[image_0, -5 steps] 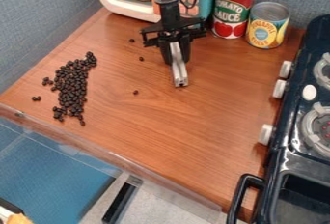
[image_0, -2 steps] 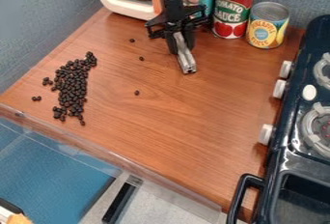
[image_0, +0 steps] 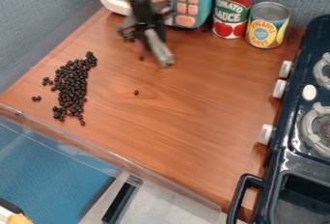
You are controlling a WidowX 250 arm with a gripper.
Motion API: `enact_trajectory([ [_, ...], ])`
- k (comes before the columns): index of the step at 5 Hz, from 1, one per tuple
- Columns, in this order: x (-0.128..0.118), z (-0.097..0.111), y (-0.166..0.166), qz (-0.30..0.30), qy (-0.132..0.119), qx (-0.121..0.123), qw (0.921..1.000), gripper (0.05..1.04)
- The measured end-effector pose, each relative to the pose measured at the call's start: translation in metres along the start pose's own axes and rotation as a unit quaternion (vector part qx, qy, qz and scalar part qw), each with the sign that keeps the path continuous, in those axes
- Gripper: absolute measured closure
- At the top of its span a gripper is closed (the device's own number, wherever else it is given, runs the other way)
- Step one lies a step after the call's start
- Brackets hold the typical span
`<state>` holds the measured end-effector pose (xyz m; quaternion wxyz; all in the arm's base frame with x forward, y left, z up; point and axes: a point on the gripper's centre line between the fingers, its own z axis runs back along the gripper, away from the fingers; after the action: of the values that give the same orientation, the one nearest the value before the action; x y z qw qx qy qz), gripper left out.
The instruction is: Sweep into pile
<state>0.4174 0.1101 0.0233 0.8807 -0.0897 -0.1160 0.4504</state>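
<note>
Gripper [image_0: 153, 35], pinched on a metal bar [image_0: 159, 49], has shifted away from the cans [image_0: 268, 25]. Bean pile [image_0: 71, 85] unchanged, near the counter's edge [image_0: 116, 158]; wood surface [image_0: 199, 107] spans from pile to stove [image_0: 290, 146].

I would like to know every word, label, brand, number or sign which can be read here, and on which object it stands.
"TOMATO SAUCE": on the label of the taller can.
"PINEAPPLE", probably: on the shorter yellow can; the word under it is too small to read surely.
Pink buttons: any marks are too small to read.
</note>
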Motion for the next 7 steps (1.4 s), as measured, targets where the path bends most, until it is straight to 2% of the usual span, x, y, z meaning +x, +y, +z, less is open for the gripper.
enact_trajectory([
  [1,0.004,0.008,0.018,0.005,-0.005,-0.005,1.0000,0.740],
  [3,-0.007,0.021,0.052,0.029,0.000,-0.009,0.9995,0.740],
  [4,-0.022,0.031,0.057,0.023,-0.003,-0.021,0.9995,0.740],
  [6,-0.036,0.044,0.072,0.024,-0.011,-0.028,0.9993,0.740],
  [7,-0.040,0.052,0.063,0.028,-0.007,-0.047,0.9985,0.740],
])
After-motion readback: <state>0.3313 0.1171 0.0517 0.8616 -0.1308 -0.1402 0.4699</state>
